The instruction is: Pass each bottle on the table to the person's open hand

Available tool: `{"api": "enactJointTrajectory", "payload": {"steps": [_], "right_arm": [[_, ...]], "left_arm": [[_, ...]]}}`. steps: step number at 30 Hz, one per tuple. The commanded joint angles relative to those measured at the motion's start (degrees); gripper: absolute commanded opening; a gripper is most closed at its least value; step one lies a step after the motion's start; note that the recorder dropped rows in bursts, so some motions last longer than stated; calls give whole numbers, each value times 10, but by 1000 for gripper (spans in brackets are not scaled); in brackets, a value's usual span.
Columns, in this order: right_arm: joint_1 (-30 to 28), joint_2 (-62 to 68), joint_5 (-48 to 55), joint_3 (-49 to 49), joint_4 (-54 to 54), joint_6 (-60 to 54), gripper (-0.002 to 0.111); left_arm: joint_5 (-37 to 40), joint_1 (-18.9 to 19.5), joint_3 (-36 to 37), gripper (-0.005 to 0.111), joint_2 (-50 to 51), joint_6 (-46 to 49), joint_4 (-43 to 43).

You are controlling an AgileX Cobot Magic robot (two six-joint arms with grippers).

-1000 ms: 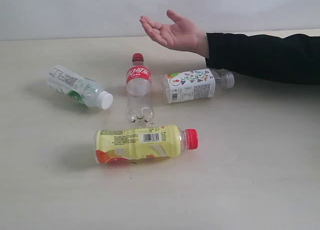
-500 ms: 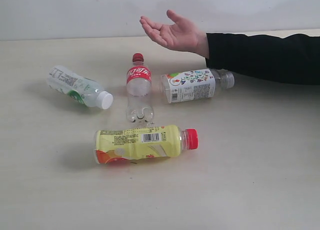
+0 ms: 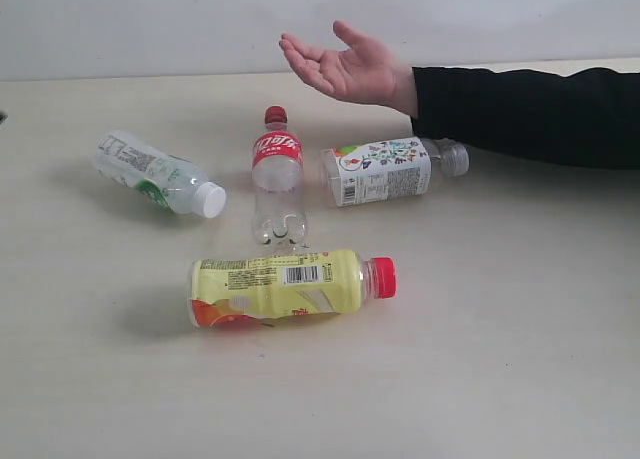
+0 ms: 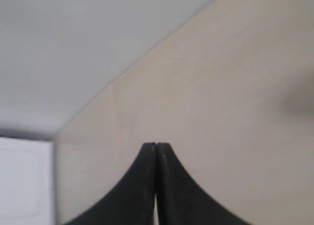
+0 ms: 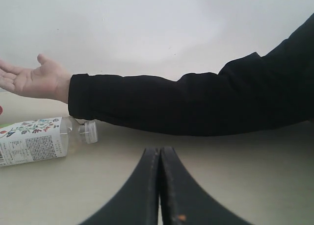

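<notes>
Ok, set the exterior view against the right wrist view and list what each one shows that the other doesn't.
Only the exterior view: the yellow bottle, the red-label bottle and the green-white-label bottle, all lying on their sides. A red sliver at the edge of the right wrist view may belong to one of them. Only the right wrist view: the right gripper, its fingers pressed together and empty. Both: the floral-label bottle lying on the table, the person's open hand held palm up, and the black sleeve.
</notes>
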Motion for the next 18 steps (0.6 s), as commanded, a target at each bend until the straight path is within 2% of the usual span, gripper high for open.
{"api": "enactJointTrajectory", "payload": {"steps": [1,3,6,9,11,12,14,16,18], "right_arm": [[-2,-4,-2,3,-3,0,0],[-2,-4,-2,3,-3,0,0],[-2,-4,-2,3,-3,0,0],[-2,-4,-2,3,-3,0,0],[-2,-4,-2,3,-3,0,0],[-2,-4,-2,3,-3,0,0],[-2,-4,-2,3,-3,0,0],[-2,-4,-2,3,-3,0,0],[-2,-4,-2,3,-3,0,0]], "left_arm": [[108,-37,-19,0,8,185,-97],[73,-56,-46,0,8,246,-211],[30,-81,-108,0,11,423,-500],[90,-107,-160,0,16,675,-793],[156,-127,-181,0,22,804,-898],[186,-139,-189,1,26,852,-930],[209,-166,-196,8,32,883,-951],[209,-192,-199,21,39,883,-939],[208,-218,-199,43,50,882,-915]]}}
